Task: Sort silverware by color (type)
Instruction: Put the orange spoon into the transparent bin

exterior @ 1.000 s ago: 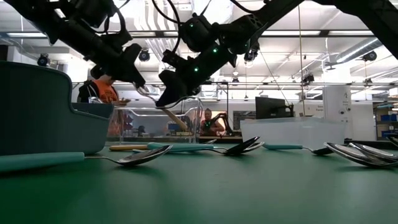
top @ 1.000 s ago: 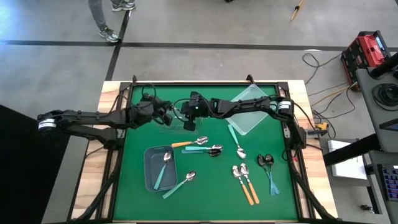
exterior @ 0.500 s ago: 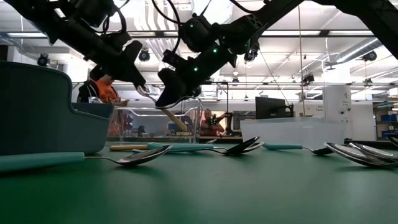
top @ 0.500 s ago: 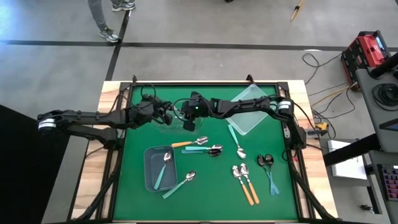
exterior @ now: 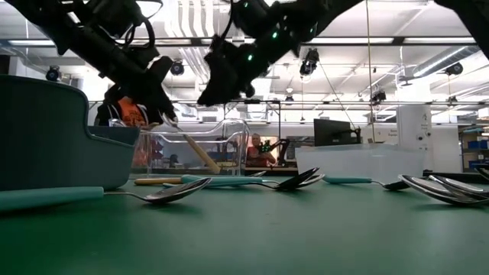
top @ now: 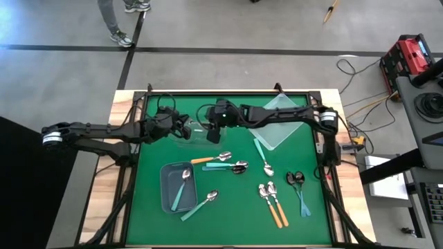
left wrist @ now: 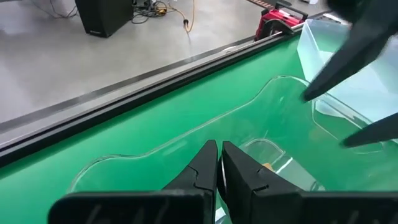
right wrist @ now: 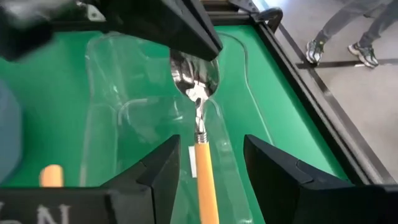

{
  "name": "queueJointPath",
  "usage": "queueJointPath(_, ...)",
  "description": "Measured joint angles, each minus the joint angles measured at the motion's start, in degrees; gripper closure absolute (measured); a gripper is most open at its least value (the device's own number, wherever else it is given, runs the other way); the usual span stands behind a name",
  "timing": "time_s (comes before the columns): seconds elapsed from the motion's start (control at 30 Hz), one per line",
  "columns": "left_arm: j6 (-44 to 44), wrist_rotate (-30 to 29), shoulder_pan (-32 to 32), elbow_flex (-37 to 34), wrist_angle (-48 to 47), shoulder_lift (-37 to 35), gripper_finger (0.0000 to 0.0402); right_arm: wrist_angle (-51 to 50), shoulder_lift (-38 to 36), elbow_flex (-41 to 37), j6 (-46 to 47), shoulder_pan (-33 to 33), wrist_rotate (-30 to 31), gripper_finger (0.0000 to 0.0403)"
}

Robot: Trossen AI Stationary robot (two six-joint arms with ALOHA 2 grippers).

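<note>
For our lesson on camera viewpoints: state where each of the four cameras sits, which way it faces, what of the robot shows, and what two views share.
High: overhead, straight down; both arms, green table.
Low: tabletop height, level toward the room; both arms overhead.
Left wrist: past the shut left gripper into a clear bin.
Right wrist: between the open right gripper fingers.
Shared: low and right wrist show the orange-handled spoon, bowl pinched by the left gripper.

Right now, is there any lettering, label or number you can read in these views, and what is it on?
"N": one pale letter, cut off at the picture's edge, on the right hand's dark body in the right wrist view.
Nothing else readable: no marks show on the spoons, the bins or the green table.
</note>
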Motion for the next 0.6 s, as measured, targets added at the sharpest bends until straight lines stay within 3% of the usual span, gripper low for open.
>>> queueJointPath(0.6, -3.56, 0.27, 0.00, 0.00, 2.62, 5.23, 0.0401, -14.51, -12.80, 0.00, 0.74, 3.73, 0.04, 0.0237)
